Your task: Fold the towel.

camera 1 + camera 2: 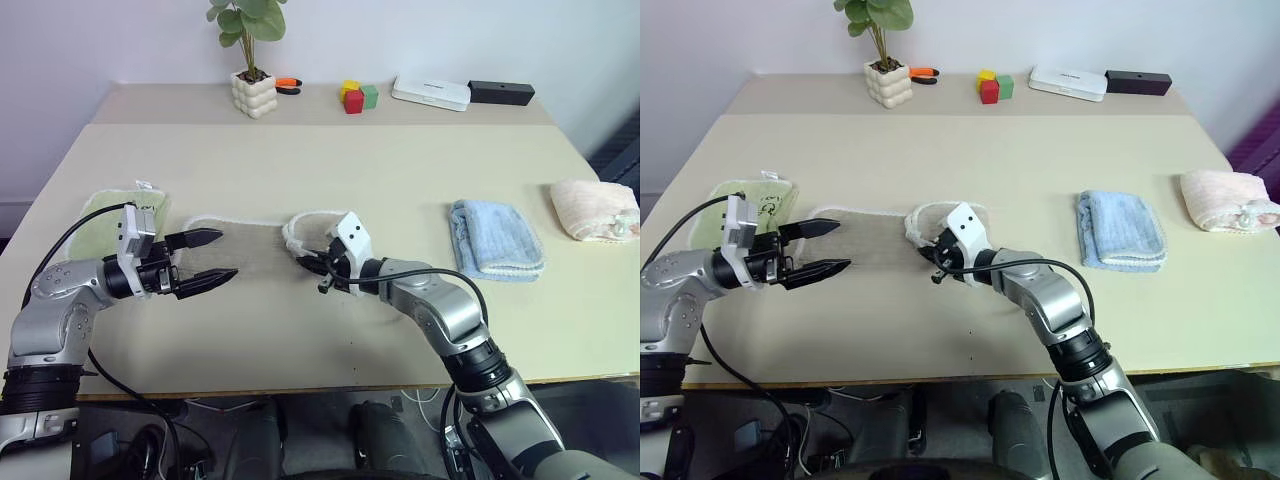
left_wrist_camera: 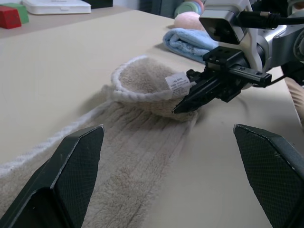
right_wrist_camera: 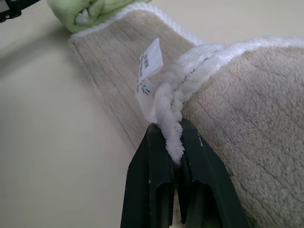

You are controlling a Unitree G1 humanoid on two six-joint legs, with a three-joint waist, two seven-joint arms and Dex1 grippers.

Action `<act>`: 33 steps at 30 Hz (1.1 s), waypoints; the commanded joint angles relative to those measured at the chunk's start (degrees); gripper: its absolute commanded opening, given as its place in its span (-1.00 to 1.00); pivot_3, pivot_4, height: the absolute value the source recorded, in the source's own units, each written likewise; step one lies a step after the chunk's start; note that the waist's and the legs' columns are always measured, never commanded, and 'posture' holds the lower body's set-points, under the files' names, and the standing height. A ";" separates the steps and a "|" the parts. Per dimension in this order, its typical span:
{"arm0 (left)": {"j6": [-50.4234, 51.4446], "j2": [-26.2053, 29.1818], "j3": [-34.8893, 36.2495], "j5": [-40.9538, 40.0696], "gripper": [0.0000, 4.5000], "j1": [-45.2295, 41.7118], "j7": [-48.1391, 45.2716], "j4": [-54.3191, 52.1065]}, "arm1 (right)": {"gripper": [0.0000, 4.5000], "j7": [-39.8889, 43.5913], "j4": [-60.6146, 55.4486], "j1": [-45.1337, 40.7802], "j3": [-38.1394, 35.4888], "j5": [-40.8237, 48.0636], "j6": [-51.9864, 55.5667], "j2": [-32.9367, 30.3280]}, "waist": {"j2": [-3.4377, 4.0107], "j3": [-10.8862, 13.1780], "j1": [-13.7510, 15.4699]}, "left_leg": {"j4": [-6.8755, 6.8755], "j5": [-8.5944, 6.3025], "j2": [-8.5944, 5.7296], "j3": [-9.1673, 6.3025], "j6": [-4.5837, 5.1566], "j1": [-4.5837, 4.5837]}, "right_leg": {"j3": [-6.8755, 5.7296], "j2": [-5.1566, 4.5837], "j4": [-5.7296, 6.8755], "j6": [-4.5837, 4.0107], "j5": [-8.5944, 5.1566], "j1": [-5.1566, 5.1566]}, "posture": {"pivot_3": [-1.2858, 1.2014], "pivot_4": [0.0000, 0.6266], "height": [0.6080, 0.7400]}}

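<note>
My right tool (image 1: 322, 268) pinches only the towel (image 1: 250, 250)'s corded edge at frame center; that thin hold may slip. My left tool (image 1: 212, 257) gapes empty.

table (image 1: 330, 170) — beige towel (image 1: 250, 255) | green towel (image 1: 105, 215) | blue towel (image 1: 495, 240) | pink cloth (image 1: 592, 208) | plant pot (image 1: 253, 93)
</note>
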 commanded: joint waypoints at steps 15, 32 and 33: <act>-0.27 -0.22 0.42 -0.94 1.00 -1.69 0.92 -0.88 | 0.99 2.18 -1.27 -1.05 -3.29 0.91 0.39 2.97 | 0.01 0.00 0.04 | -0.01 0.00 0.00 0.01 0.00 -0.01 | 0.00 0.00 0.01 0.00 0.00 -0.02 | 0.03 -0.52 0.92; -0.31 -2.19 -0.79 -0.29 1.00 -3.30 1.65 -0.30 | -0.99 -0.67 15.07 -5.75 -17.17 2.88 -18.65 7.97 | 0.03 0.02 -0.14 | -0.02 0.00 -0.01 0.02 -0.01 0.00 | 0.00 0.00 0.01 0.01 0.01 -0.02 | 0.03 -0.52 0.92; -0.16 -2.24 -0.80 -0.37 1.00 -3.05 1.80 -0.64 | -0.99 -0.75 16.79 -5.61 -16.99 2.00 -20.34 8.26 | 0.03 0.02 -0.23 | -0.03 0.00 -0.01 0.02 -0.01 0.00 | 0.00 0.00 0.01 0.01 0.01 -0.02 | 0.03 -0.52 0.92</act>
